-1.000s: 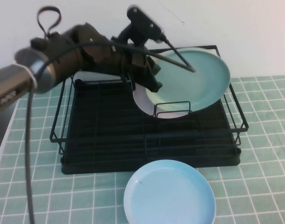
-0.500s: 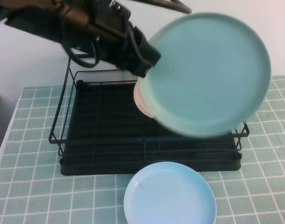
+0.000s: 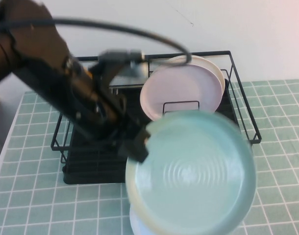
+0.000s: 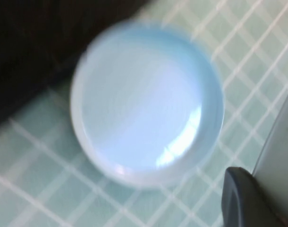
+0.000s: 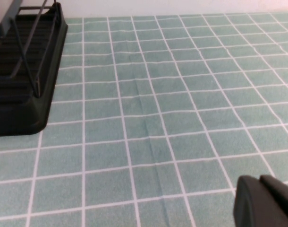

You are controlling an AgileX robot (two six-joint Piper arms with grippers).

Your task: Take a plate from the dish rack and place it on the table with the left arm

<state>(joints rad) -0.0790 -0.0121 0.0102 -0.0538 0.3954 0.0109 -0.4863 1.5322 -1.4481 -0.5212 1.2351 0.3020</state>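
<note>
Plate [image 3: 191,174], mint green, held in the air face-up in front of the dish rack [image 3: 81,147], above the near part of the table [image 3: 27,205]. It is blurred in the high view. It hides almost all of the light blue plate [image 4: 146,101] lying on the tiles beneath it; only a pale sliver of that plate shows under its near-left rim in the high view.

Table: pale green square tiles with white grout, running out bare to the right in the right wrist view.

Dish rack: black wire frame on a black tray base, standing on the table behind the held plate. The pale pink plate [image 3: 181,90] stands on edge in the small wire holder at the rack's right rear, with a cream plate [image 3: 217,71] just behind it.

Left arm [image 3: 51,88]: dark and bulky, with a black cable arching over it; it reaches from the upper left down across the rack's front.

Left gripper [image 3: 137,144]: at the plate's left rim, jaws pinching that rim. The left wrist view looks straight down on the light blue plate, with a dark finger [image 4: 241,201] and the grey edge of the held plate at one corner.

Right gripper [image 5: 264,201]: low over bare tiles to the right of the rack, only a dark tip in its own wrist view; its jaws are shut on nothing.
</note>
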